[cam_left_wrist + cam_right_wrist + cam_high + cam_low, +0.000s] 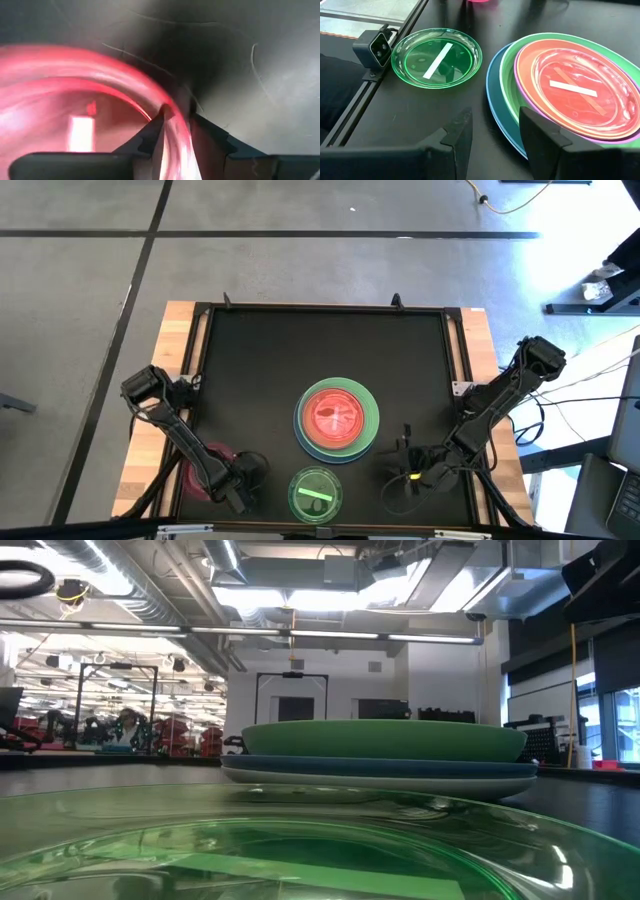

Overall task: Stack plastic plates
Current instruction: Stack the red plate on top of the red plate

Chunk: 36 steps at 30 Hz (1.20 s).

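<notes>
A stack of plates (pixel 337 418) sits mid-table: blue at the bottom edge, then green, purple and orange, with a small see-through pink dish (pixel 572 90) on top. In the low view the stack (pixel 380 755) shows a pale edge under the blue. A see-through green dish (pixel 316 493) with a bright bar rests flat near the near edge. My left gripper (pixel 240 475) is shut on a second pink dish (pixel 203 467) near the table's left near corner. My right gripper (pixel 402 470) hangs open over bare mat right of the green dish (pixel 437 57). My left gripper (pixel 177 130) pinches the pink dish's rim (pixel 172 117), with one finger (pixel 150 135) inside the dish and the other outside it. The fingers lie across the rim. Whether the dish is lifted or rests on the mat, I cannot tell.
The black mat has a raised frame (pixel 320 308) along its edges, on a wooden table top (pixel 170 340). A small camera block (pixel 375 47) sits at the near edge beside the green dish. Bare mat lies on the far half of the table.
</notes>
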Available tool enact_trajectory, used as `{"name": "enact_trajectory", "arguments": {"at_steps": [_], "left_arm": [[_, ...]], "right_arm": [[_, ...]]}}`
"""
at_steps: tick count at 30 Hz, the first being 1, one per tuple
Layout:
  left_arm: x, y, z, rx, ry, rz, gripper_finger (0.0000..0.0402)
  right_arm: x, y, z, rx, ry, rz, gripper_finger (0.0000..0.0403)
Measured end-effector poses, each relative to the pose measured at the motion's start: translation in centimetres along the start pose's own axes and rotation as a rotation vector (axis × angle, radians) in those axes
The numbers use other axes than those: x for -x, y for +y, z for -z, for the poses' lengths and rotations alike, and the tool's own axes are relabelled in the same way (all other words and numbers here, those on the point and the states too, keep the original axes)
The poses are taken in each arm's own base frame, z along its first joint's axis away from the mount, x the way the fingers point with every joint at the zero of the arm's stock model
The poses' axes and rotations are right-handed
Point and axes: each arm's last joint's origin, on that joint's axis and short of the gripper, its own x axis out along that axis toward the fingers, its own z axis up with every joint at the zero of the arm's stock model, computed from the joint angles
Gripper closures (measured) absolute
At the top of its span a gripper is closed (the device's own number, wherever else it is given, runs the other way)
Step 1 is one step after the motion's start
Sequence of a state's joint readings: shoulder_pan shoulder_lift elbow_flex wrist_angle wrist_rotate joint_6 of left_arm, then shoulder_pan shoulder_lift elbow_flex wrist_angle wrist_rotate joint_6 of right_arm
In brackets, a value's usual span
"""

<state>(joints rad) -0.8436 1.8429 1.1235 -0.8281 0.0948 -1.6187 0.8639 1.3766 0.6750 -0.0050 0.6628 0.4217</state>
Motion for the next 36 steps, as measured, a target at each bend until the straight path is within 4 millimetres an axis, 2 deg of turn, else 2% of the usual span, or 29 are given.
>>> {"name": "enact_trajectory", "arguments": {"at_steps": [9, 14, 21, 26, 36], "left_arm": [[-0.2, -0.2, 0.0, -0.072, 0.002, 0.009, 0.0366], [0.3, -0.7, 0.0, -0.178, -0.017, 0.012, 0.0397], [3.2, -2.5, 0.0, -0.364, -0.163, 0.043, 0.0400], [5.1, -3.8, -0.1, -0.580, -0.294, 0.067, 0.0401], [7.5, -4.9, -0.8, -0.940, -0.646, -0.087, 0.0401]], "right_arm": [[0.0, 0.0, 0.0, 0.000, -0.003, 0.006, 0.0249], [0.0, -0.1, 0.0, 0.001, -0.010, 0.025, 0.0249], [0.0, -0.1, 0.0, 0.004, -0.006, 0.026, 0.0249], [0.0, -0.1, 0.0, 0.005, -0.005, 0.027, 0.0249], [0.0, -0.2, 0.1, 0.013, -0.005, 0.049, 0.0249]]}}
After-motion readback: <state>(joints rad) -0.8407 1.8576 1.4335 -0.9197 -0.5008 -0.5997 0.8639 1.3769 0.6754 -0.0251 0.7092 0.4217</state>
